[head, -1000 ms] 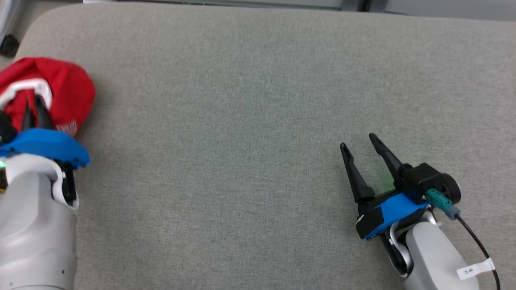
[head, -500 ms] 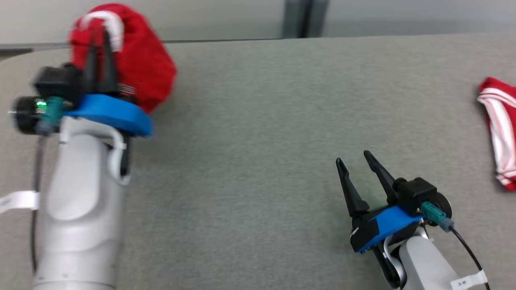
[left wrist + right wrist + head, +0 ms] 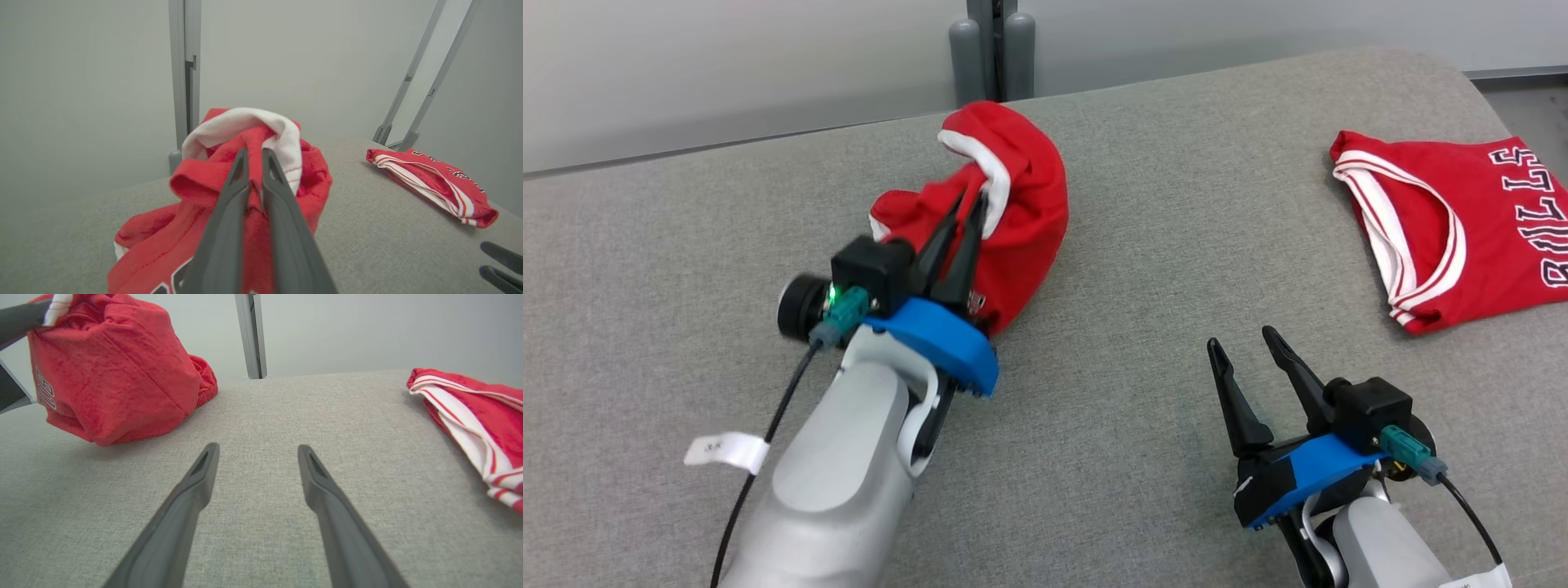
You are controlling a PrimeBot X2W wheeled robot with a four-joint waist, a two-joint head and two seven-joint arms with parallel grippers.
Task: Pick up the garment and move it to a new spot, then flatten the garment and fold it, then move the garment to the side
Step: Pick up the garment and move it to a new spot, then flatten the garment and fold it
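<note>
My left pincer (image 3: 974, 200) is clamped on the white-trimmed edge of the garment (image 3: 1029, 196). The garment is a bunched red lump held up at the upper centre of the head view, its lower folds on or just above the grey table (image 3: 1143, 269), while my right pincer (image 3: 1243, 339) stands apart and empty at lower right. I judge the pick-up done and the move to a new spot in hand, with flattening, folding and setting aside all left; another jersey (image 3: 1445, 220) lies at upper right, well apart.

Head view: high, looking down on the table (image 3: 1143, 204). Left wrist view: close against the garment (image 3: 310, 175). Right wrist view: low, shared garment at 10 o'clock.
</note>
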